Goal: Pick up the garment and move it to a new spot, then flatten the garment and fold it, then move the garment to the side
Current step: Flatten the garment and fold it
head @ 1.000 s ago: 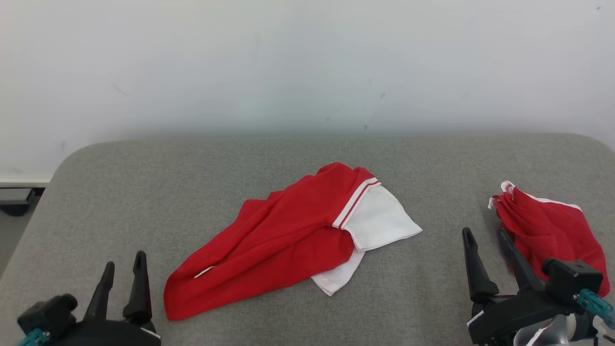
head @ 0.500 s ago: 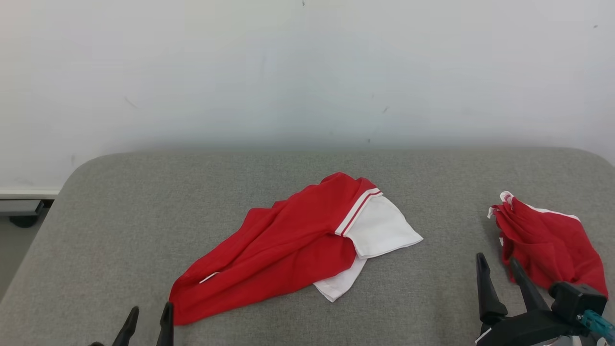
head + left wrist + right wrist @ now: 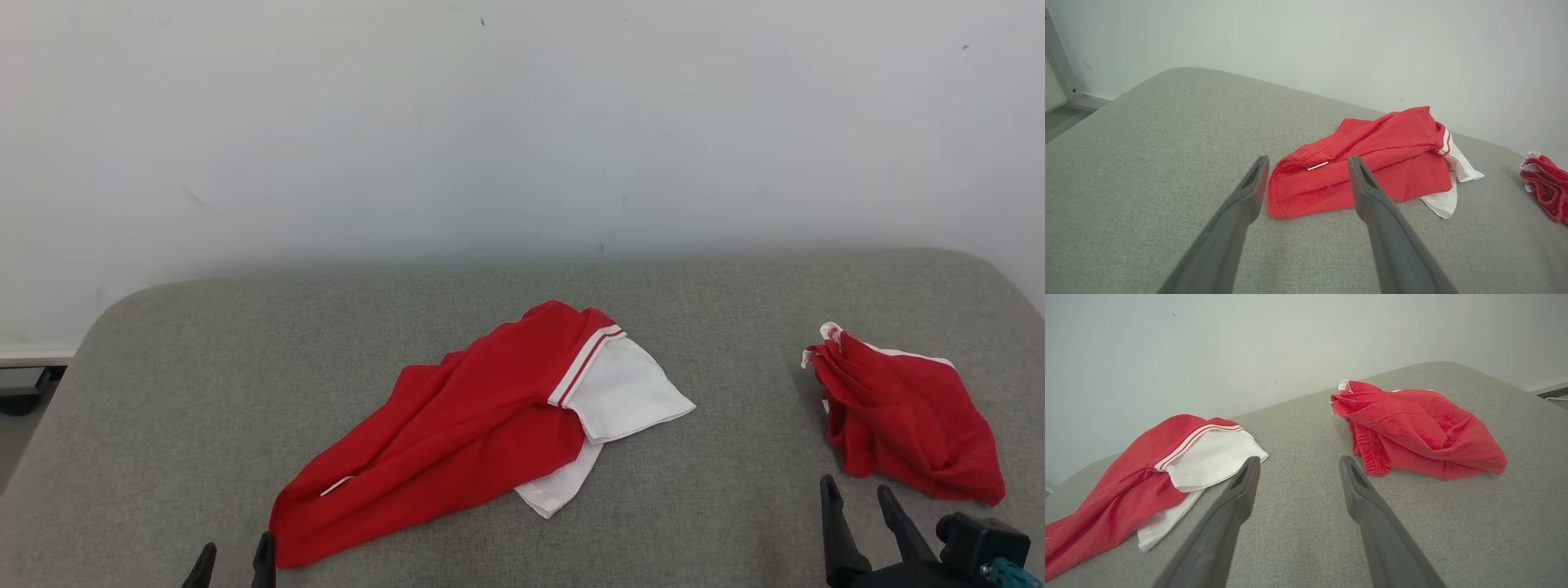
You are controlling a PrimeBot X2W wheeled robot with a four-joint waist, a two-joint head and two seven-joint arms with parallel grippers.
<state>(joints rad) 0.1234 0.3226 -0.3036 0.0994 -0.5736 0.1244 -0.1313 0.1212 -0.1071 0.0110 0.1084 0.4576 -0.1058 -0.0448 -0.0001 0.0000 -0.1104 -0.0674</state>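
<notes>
A red garment with a white part and a red-and-white striped band (image 3: 482, 425) lies crumpled in the middle of the grey padded surface (image 3: 229, 359). The left wrist view shows the garment (image 3: 1384, 163) just beyond my open left gripper (image 3: 1307, 161), whose fingertips (image 3: 263, 545) peek up at the head view's bottom edge beside the garment's near corner. My right gripper (image 3: 856, 488) is open and empty at the lower right. In the right wrist view that gripper (image 3: 1299, 460) points between the garment (image 3: 1139, 477) and a second red bundle.
A second crumpled red garment (image 3: 902, 425) lies at the right, close to the right gripper, and shows as a bundle (image 3: 1417, 428) in the right wrist view. A white wall (image 3: 522, 122) rises behind the surface. Bare grey fabric spreads at the left and far side.
The head camera has shifted, moving the whole scene. Both grippers have sunk toward the bottom edge relative to the garments, the left down to its fingertips. The garments lie as before.
</notes>
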